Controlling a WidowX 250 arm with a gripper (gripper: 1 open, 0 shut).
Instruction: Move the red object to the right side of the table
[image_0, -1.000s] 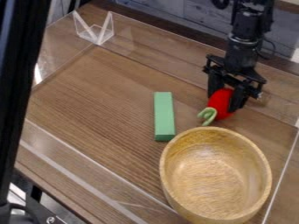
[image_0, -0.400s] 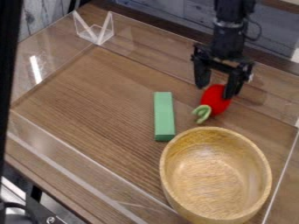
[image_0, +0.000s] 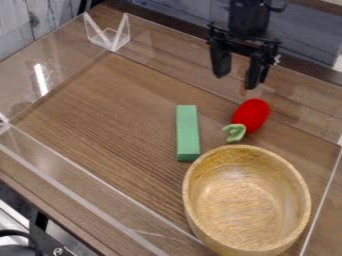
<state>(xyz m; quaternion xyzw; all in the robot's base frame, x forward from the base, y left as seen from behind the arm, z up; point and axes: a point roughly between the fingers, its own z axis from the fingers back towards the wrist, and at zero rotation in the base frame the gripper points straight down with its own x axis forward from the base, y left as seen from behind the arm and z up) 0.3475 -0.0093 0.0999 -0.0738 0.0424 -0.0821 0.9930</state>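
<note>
Red object (image_0: 247, 117) on table (image_0: 94, 110), below open end effector (image_0: 239, 72), apart.

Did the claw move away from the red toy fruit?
Yes. The claw went up and a bit left, away from the red toy fruit, which lies where it was beside the green block.

Wood table (image_0: 94, 110) w/ green block (image_0: 187, 133); red object (image_0: 249, 115); bowl (image_0: 247, 201).
</note>
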